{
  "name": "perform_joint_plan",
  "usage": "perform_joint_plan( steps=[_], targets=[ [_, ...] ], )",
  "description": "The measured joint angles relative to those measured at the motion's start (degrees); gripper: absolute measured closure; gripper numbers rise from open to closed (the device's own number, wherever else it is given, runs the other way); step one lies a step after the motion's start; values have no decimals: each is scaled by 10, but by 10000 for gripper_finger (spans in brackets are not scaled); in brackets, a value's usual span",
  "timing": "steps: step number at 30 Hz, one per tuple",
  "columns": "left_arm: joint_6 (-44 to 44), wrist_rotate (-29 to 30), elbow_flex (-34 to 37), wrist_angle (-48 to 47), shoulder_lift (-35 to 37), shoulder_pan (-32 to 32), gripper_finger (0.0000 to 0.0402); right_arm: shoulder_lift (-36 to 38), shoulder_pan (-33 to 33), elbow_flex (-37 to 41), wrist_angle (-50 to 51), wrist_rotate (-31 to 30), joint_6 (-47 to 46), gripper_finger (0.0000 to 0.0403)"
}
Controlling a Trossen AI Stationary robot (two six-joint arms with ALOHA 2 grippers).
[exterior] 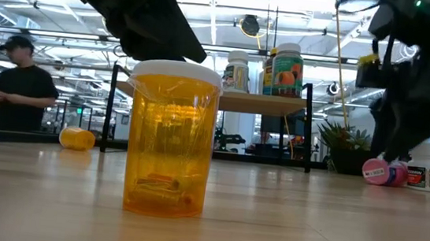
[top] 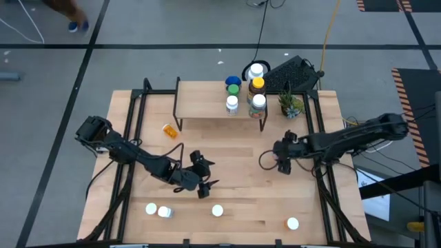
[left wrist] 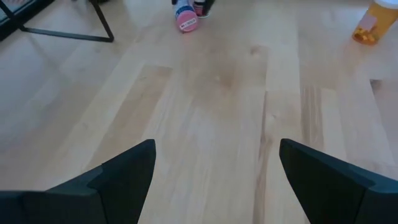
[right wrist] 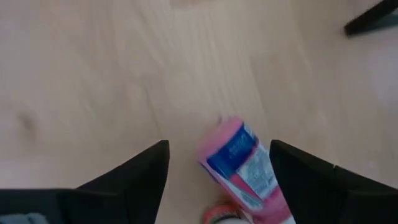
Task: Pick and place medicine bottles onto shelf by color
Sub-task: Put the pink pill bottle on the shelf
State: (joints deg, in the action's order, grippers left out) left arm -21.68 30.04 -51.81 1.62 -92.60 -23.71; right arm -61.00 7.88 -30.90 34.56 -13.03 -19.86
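Jaws of the right gripper (right wrist: 217, 180) stand apart, straddling a pink bottle (right wrist: 245, 171) that lies on its side on the table (top: 241, 165); nothing is clamped yet. In the high view this gripper sits toward 3 o'clock of the table, just off the shelf's near right leg, and the spread looks set to straddle the bottle's body for a pick. The bottle's blue-and-white label carries print, too blurred to read. Jaws of the left gripper (left wrist: 214, 180) are also apart and empty, over bare wood toward 7 o'clock, pointed across the table at the same pink bottle far off; this arm seems to wait. The shelf (top: 207, 107) stands at 12 o'clock. Its right end holds a tight cluster: a blue-capped bottle (top: 233, 82), a green-capped one (top: 233, 89), a white-capped one (top: 232, 103), an amber bottle (top: 257, 85) and two more white caps, apparently grouped by colour, leaving the left end free. One shelf bottle in the low view shows an orange-fruit picture on a green label (exterior: 287, 72); its text is unreadable. An orange bottle (top: 169, 130) lies on the table at 10 o'clock. Several white-capped bottles (top: 158, 210) stand along the 6 o'clock edge, one being the orange vial (exterior: 169, 140) close to the low camera. A potted plant (top: 290, 105) sits at 1 o'clock.
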Motion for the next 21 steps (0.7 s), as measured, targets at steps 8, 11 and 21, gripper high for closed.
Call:
perform_joint_plan(
  steps=[8, 11, 21],
  targets=[
    [17, 0, 0, 0, 0, 0, 55, -72, 10, -2, 4, -4, 42, 125],
    [15, 0, 0, -1, 0, 0, 55, -91, 9, -2, 3, -5, 46, 146],
    [18, -1, 0, -1, 0, 2, 55, -50, 9, -32, 22, -44, -43, 193]
  ],
)
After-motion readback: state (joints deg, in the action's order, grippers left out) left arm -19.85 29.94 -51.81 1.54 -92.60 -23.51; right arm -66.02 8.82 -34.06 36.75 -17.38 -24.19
